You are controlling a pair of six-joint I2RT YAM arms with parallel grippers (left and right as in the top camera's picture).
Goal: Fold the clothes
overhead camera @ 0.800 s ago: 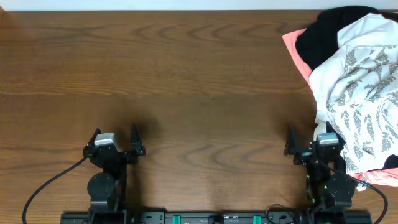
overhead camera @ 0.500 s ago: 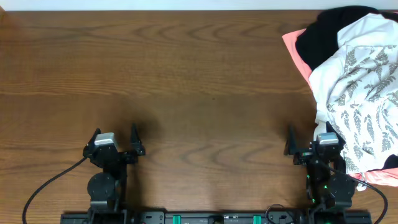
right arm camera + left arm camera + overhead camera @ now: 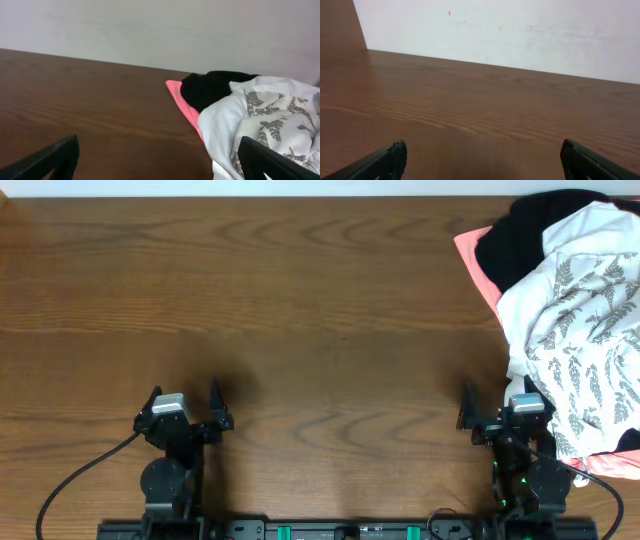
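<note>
Nothing has moved: the left pincer [image 3: 185, 392] and right pincer [image 3: 497, 400] stay wide open, holding nothing. The fern-printed clothes [image 3: 585, 330] lie crumpled at the right edge of the bench [image 3: 320, 300], untouched, so folding is not yet begun.

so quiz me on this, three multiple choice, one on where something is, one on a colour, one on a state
1. Where on the table is the fern garment?
A) right edge
B) middle
C) left edge

2. What colour shows from under the black garment?
A) blue
B) pink
C) yellow

3. How do the left tool and right tool stand?
A) both open, holding nothing
B) both shut on cloth
C) one open, one shut

Answers:
1 A, the fern print lies heaped at the right edge, by the right arm.
2 B, a pink garment sticks out to the left from under the black one.
3 A, both wrist views show the fingers spread wide with nothing between them.
</note>
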